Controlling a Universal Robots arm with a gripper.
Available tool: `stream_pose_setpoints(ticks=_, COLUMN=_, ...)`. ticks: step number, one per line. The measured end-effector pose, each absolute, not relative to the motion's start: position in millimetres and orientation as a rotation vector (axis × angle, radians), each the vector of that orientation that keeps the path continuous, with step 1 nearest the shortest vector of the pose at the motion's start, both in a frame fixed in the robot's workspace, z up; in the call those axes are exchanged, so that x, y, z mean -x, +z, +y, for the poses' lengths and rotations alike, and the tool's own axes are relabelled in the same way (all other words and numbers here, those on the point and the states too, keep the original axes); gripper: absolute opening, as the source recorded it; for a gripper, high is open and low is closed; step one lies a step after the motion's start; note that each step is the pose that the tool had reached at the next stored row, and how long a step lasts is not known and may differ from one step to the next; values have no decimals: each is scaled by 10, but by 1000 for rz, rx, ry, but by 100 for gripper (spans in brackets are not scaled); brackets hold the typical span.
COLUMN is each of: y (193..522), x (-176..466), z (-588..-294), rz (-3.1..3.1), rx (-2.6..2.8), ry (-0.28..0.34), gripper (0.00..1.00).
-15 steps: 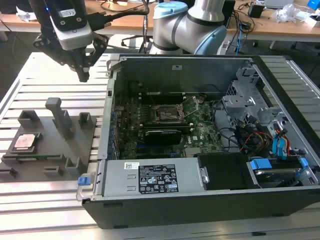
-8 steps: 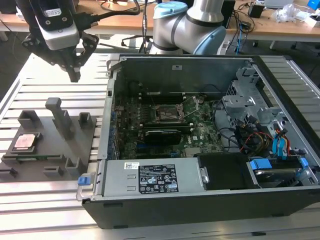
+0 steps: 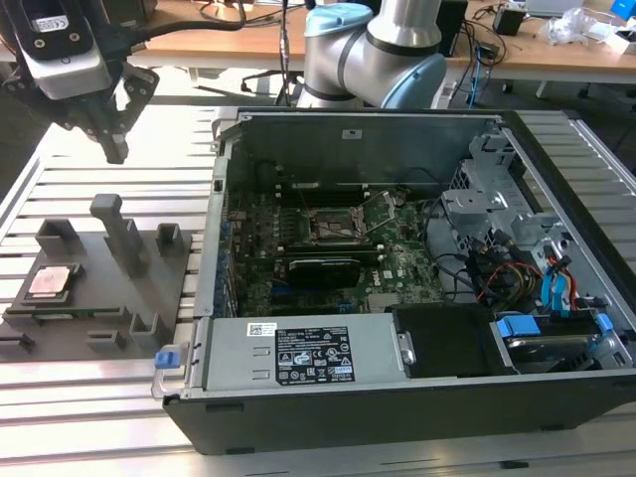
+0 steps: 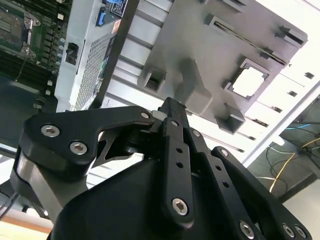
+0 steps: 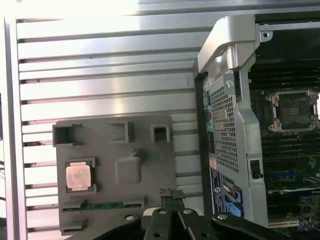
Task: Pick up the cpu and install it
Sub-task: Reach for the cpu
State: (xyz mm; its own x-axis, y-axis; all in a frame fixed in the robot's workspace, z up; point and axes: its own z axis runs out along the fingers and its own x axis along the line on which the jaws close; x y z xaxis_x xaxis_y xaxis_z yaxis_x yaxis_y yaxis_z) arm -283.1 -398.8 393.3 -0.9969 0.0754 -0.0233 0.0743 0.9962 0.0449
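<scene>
Well, from my remote seat I see the pincer (image 3: 115, 149) hanging in the air over the bench (image 3: 70, 407), near the grey plate (image 3: 99, 288) and touching nothing. Its black, bolted metal links taper down to two slim fingers. In the first wrist view their textured pads (image 5: 167, 193) sit pressed flat against each other, so it is fully closed and holds nothing.

The cpu (image 3: 52, 281) lies flat in a square pocket of the grey plate, toward the exterior view's left. It is a small square chip with a pale, silvery-pink metal top and a thin darker rim, and raised corner walls hold it in. The plate looks like matte moulded plastic, with blocky posts, small open boxes and narrow slots standing up from it. One slot along its edge holds a thin green strip (image 5: 105, 205).

The bench is ribbed, pale metal, its long slats running side by side. Just beside the plate, toward the exterior view's right, an open computer case (image 3: 397, 422) lies on its side, with dark outer walls, a bare grey metal lining and a perforated panel. Inside it I see a green circuit board (image 3: 397, 258) and, near its middle, a black square socket (image 3: 333, 227) with a metal frame. The socket is well apart from the cpu. Behind the case stands the arm (image 3: 383, 45), smooth silver tube with light blue caps.
</scene>
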Motion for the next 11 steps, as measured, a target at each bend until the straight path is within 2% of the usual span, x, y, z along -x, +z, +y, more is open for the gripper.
stream_pose_setpoints(ticks=11, y=3932, x=3164, z=-3989, rz=3114, rx=-117, ry=69, gripper=11)
